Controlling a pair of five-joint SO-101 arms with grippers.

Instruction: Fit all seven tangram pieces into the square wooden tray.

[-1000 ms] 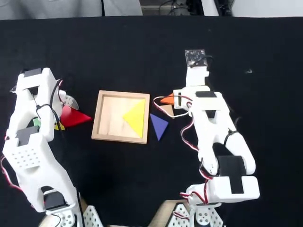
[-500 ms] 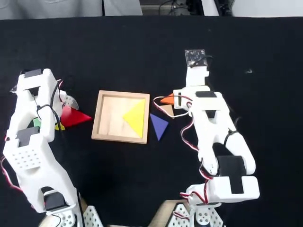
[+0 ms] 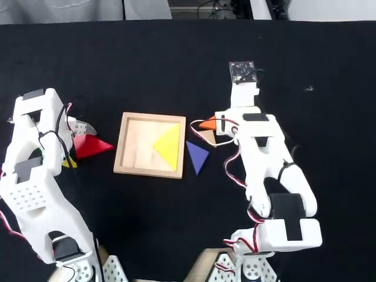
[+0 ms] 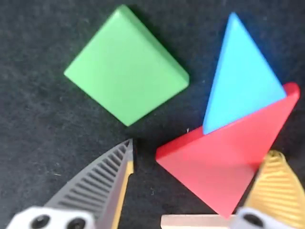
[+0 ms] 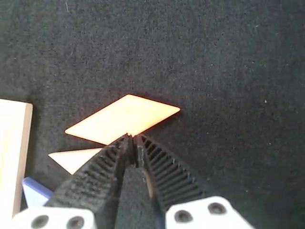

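Observation:
The square wooden tray (image 3: 124,147) holds one yellow triangle (image 3: 168,145). A dark blue triangle (image 3: 197,155) lies just right of the tray. On the tray's left, a red triangle (image 4: 224,164) lies with a light blue triangle (image 4: 243,78) against it, and a green square (image 4: 126,78) is beside them. My left gripper (image 4: 202,150) is open, one finger on each side of the red triangle (image 3: 91,145). My right gripper (image 5: 132,139) is shut on nothing, its tips at the edge of an orange parallelogram (image 5: 124,117). A cream triangle (image 5: 76,157) lies next to it.
The black cloth covers the whole table. The right arm's body (image 3: 270,170) stands right of the dark blue triangle. The tray's edge (image 5: 14,143) is close to the orange and cream pieces. Open cloth lies beyond the tray and at the far right.
The left arm has shifted a little to the left, away from the tray. The red triangle and the right arm have stayed where they were.

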